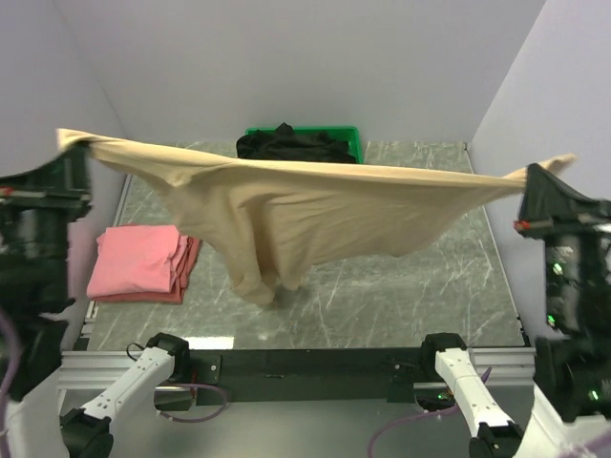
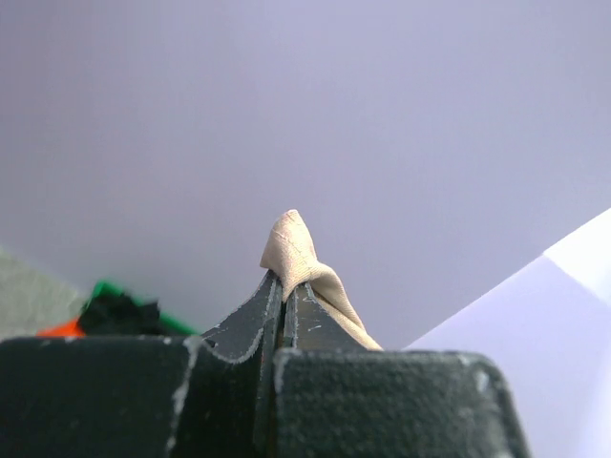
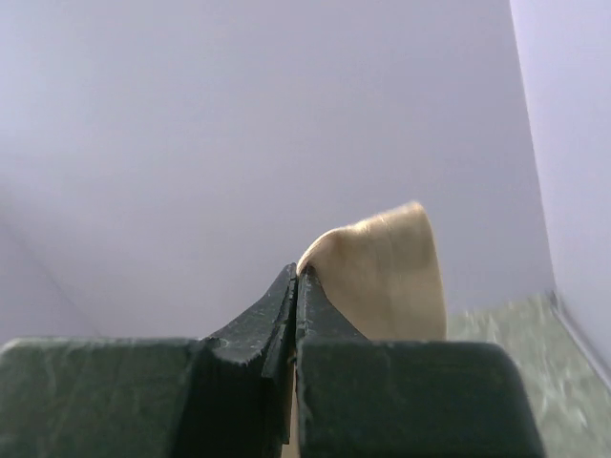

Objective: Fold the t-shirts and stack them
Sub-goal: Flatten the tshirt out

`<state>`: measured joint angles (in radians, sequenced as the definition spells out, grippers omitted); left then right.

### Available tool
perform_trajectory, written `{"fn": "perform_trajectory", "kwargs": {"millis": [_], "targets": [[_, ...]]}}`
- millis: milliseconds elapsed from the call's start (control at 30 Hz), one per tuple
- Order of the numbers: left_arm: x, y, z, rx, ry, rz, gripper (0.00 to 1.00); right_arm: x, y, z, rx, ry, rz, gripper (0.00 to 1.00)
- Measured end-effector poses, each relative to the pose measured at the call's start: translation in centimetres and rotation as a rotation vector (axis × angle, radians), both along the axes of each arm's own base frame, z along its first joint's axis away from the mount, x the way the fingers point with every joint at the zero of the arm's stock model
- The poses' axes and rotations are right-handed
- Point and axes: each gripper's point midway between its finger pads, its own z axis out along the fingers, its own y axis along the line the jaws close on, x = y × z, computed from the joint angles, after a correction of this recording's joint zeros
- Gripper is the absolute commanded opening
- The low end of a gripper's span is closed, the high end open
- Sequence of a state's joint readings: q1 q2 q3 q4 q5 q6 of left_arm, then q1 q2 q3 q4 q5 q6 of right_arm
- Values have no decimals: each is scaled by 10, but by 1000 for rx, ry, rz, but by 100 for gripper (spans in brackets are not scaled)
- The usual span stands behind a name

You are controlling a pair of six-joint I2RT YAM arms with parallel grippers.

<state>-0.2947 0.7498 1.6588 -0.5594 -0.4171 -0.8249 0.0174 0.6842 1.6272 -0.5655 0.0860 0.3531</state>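
Note:
A large beige t-shirt point(image 1: 305, 205) hangs stretched across the workspace above the table, its middle sagging in the air. My left gripper point(image 1: 84, 148) is shut on its left corner, and beige cloth point(image 2: 296, 253) pokes out above the pinched fingertips point(image 2: 286, 281). My right gripper point(image 1: 535, 175) is shut on the right corner, with a beige flap point(image 3: 391, 267) beside its tips point(image 3: 297, 274). A folded pink t-shirt point(image 1: 138, 262) lies at the table's left. A black t-shirt point(image 1: 291, 143) sits bunched in the green tray point(image 1: 351, 141) at the back. An orange scrap point(image 2: 59, 328) shows by the tray.
Grey walls close in the left, back and right sides. The green tray stands against the back wall. The arm bases point(image 1: 305, 367) sit on the rail at the near edge. Marble table top point(image 1: 401, 286) shows under the hanging shirt.

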Motion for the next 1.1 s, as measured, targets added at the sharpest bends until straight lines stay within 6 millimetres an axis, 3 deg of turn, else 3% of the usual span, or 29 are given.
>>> {"fn": "perform_trajectory", "kwargs": {"millis": [133,300,567,967,1100], "targets": [[-36,13,45,22,-120,25,1,-45,7,40,-38,-129,36,0],[-55,23,64,55,-171,66,1,-80,18,62,-83,-213,87,0],[-70,35,79,91,-201,124,1,-82,23,49,-101,-175,116,0],[-139,47,103,105,-339,103,1,-120,31,38,-110,-217,164,0],[-142,45,106,115,-359,94,1,-116,31,31,-100,-203,164,0]]}}
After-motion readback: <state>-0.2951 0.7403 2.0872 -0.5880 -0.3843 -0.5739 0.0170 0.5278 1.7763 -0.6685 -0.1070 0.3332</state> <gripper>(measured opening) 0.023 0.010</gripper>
